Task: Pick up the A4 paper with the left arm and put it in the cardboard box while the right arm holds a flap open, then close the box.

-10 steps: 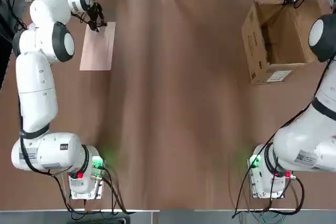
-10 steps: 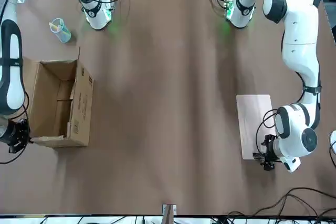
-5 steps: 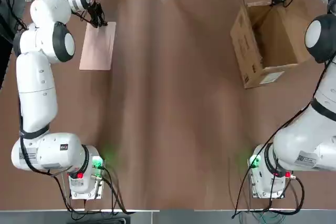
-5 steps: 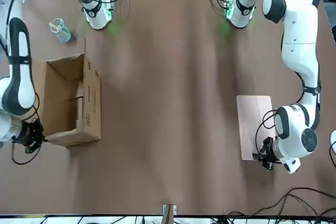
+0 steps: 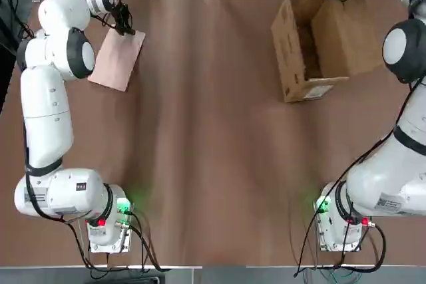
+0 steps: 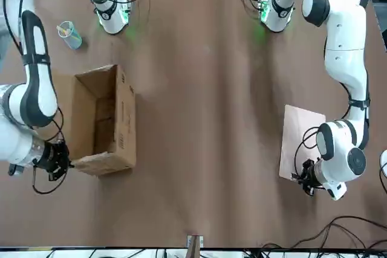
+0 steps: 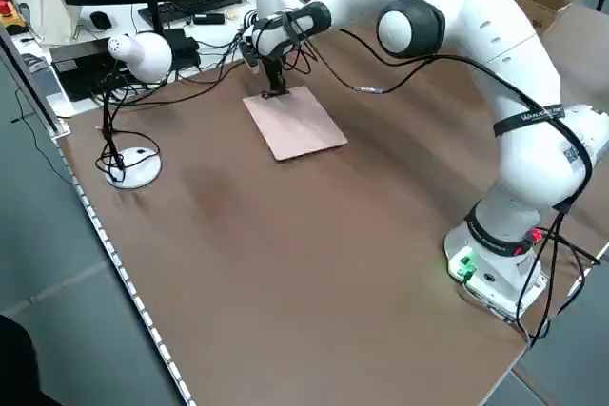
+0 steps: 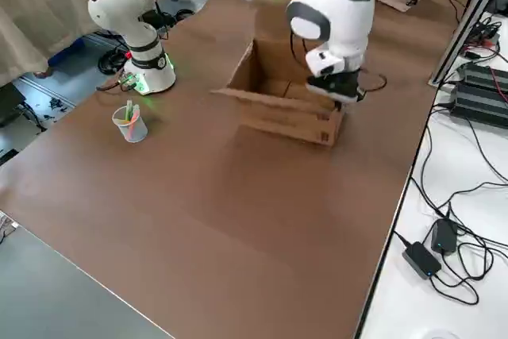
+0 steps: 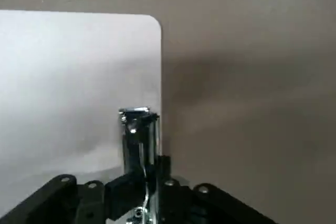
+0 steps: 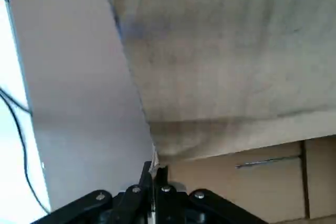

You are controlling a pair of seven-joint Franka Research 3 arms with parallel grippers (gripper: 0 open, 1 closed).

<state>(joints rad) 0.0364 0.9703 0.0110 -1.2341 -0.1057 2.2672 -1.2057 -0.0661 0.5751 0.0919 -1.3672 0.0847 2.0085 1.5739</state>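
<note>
**Both grippers clamped, paper and box at the far edge**

The left gripper [image 5: 124, 26] pinches the short edge of the A4 paper [image 5: 117, 60] — the sheet lies skewed on the table [image 5: 213, 138], far left. The right gripper [image 6: 60, 160] is clenched on a flap of the cardboard box [image 5: 307, 46] — open, far right, well apart from the paper.

Left hand [image 9: 140, 145] is closed on the short edge of the paper [image 9: 68, 87], its shiny fingers [image 9: 137, 129] pinching just in from a rounded corner. The sheet looks pale and flat. Bare brown surface [image 9: 252, 77] lies beside it.
</note>
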